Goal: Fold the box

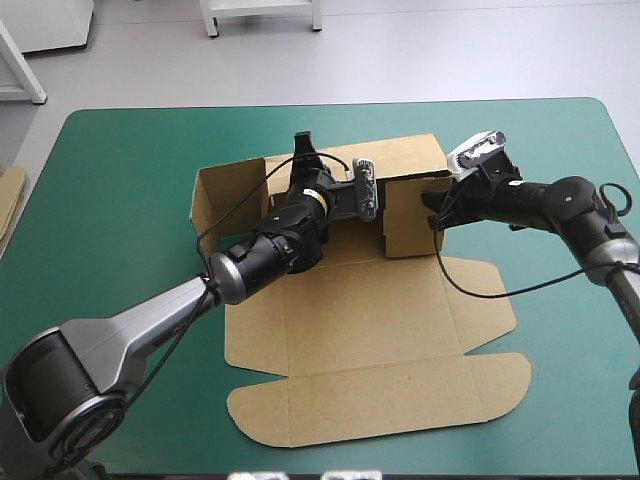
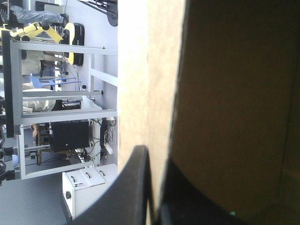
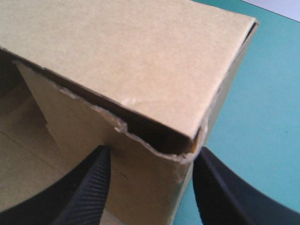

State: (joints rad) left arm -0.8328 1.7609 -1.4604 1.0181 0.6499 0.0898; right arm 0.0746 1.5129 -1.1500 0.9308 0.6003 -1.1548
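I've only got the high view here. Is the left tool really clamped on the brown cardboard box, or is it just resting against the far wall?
Observer: It is clamped. The left wrist view shows the left tool all but shut, with the board edge of the brown cardboard box pinched between its black fingers.
Operator: And the right tool, is it shut on the right-hand wall?
Observer: No. In the right wrist view the right tool stands open, one finger inside the wall and one outside, over the teal-green cover.
Operator: Is that wall's top tidy?
Observer: Not quite. The inner flap has a ragged, torn-looking upper edge near the corner.
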